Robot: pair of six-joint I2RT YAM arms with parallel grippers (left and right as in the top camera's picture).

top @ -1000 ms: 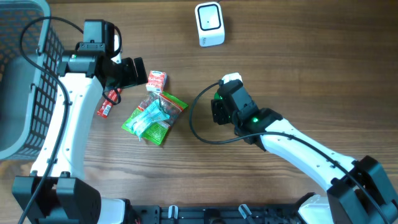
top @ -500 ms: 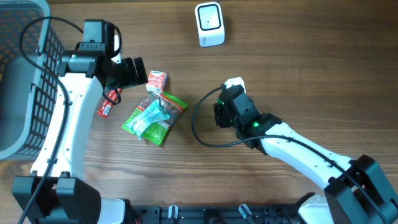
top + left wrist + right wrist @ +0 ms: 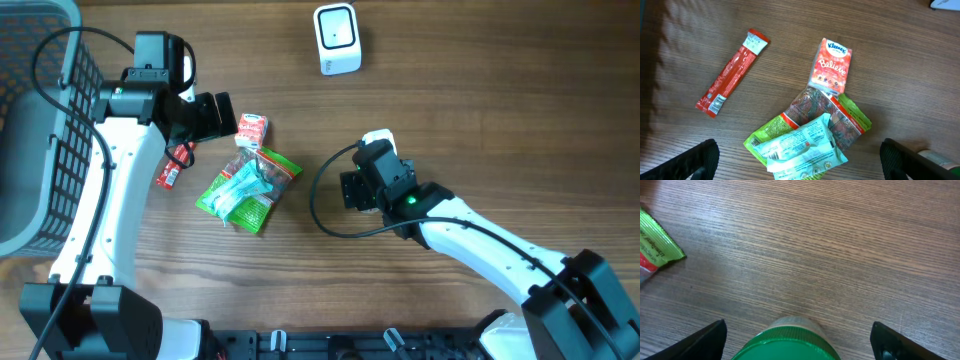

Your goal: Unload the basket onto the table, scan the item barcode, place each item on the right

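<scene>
A white barcode scanner [image 3: 337, 38] stands at the back of the table. My right gripper [image 3: 372, 172] hangs over a white item with a green cap [image 3: 378, 136]. In the right wrist view the green cap [image 3: 790, 345] sits between the spread fingers with a gap on each side, so the right gripper [image 3: 797, 332] is open. My left gripper [image 3: 215, 115] is open above a pile: a pale teal packet [image 3: 805, 147] on a green bag [image 3: 852, 117], a Kleenex pack [image 3: 831, 66] and a red stick packet [image 3: 731, 72].
A grey mesh basket [image 3: 40, 120] stands at the left edge. The right arm's black cable [image 3: 315, 200] loops over the wood between the pile and the right gripper. Bare wood lies in front of the scanner.
The right gripper has slid slightly toward the near edge and its jaws have spread away from the green-capped item. The left arm and the pile have not moved.
</scene>
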